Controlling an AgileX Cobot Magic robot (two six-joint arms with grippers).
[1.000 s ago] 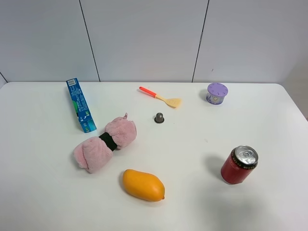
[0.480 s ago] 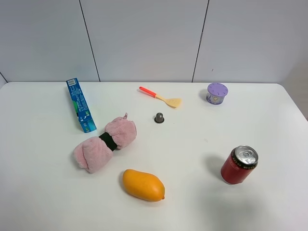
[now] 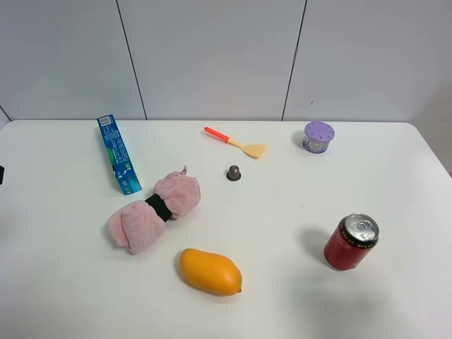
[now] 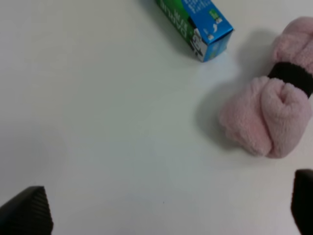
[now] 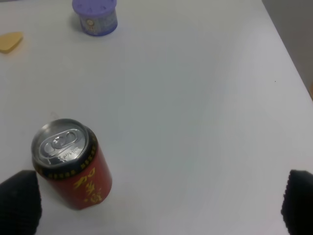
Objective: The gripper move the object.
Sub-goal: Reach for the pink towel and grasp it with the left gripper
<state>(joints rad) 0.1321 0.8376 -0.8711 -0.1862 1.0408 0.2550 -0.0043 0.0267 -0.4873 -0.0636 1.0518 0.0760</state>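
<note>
Pink towel (image 3: 154, 210) lies unmoved centre-left on the tabletop (image 3: 282, 212); our left arm (image 3: 1, 174) just appears at the left border, fingers (image 4: 27, 213) spread and empty; we judge the approach starting.

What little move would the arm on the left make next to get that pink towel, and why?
Probably ease the left gripper across toward the pink towel, lining up over its black band. The jaws stand wide open and hold nothing, and the towel lies untouched off to one side, beside the blue box.
</note>
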